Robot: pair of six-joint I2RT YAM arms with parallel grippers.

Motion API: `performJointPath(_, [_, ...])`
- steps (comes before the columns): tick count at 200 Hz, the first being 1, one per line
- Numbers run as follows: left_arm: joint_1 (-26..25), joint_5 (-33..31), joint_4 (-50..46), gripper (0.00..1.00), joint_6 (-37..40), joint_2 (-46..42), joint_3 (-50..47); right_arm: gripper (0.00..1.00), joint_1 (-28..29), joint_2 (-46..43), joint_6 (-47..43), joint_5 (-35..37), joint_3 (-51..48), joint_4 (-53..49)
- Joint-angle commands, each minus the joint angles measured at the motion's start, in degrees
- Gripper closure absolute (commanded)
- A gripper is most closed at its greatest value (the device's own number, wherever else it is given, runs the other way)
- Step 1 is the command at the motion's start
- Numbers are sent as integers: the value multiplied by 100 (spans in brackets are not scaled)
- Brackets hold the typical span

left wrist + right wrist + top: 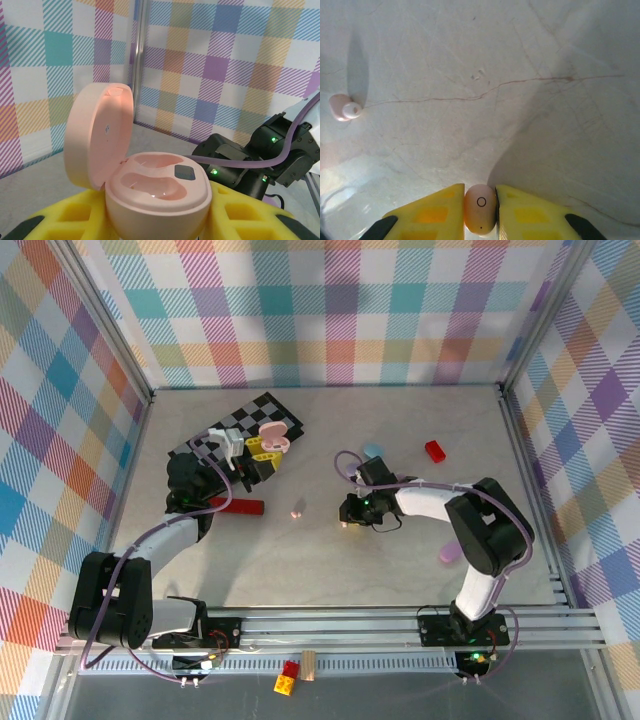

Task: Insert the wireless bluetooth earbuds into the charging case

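Left gripper [158, 221] clamps the open pink case [155, 187], right gripper [480, 190] pinches a pink bud [480, 209] on the table [520, 75] well right of the case — second bud [344, 107] lies loose, nearer the case.

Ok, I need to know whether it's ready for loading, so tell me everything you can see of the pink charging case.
The pink charging case is a smooth, matte-looking plastic oval. It is open, with its hinged lid standing upright on the left. The base faces up, showing two shallow wells that both look empty and a small dark grey square beside them. It sits upright between the left arm's yellow jaws, which press on its lower sides.
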Motion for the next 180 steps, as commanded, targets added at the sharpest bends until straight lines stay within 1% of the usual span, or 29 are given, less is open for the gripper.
performJointPath(1, [49, 140, 86, 63, 113, 18, 91, 81, 35, -435, -56, 1018, 19, -504])
performJointPath(30, [-13, 115, -26, 63, 247, 44, 118, 81, 184, -820, 40, 2195, 114, -930])
performJointPath(41, [-62, 86, -121, 63, 364, 62, 122, 83, 282, -856, 127, 2700, 241, -1188])
performJointPath(59, [-176, 77, -306, 63, 548, 90, 139, 84, 426, -847, 129, 3322, 423, -1508])
performJointPath(69, [-250, 39, -448, 63, 670, 91, 165, 84, 458, -860, 149, 3468, 462, -1565])
performJointPath(105, [-583, -63, -1131, 63, 1176, 104, 321, 84, 496, -1143, 11, 3659, 482, -1527])
performJointPath(121, [-715, -83, -1215, 63, 1275, 179, 384, 85, 511, -1377, -196, 3638, 443, -1406])
performJointPath(137, [-869, -48, -1140, 63, 1269, 301, 449, 86, 503, -1725, -664, 3289, 263, -993])
performJointPath(157, [-1082, 9, -1009, 63, 1269, 467, 541, 87, 489, -2258, -1306, 2681, 4, -357])
performJointPath(170, [-1199, 43, -916, 62, 1278, 529, 570, 87, 445, -2647, -1697, 1988, -80, -57])
performJointPath(180, [-1270, 81, -836, 62, 1307, 575, 582, 87, 419, -2899, -1855, 1633, -50, 13])
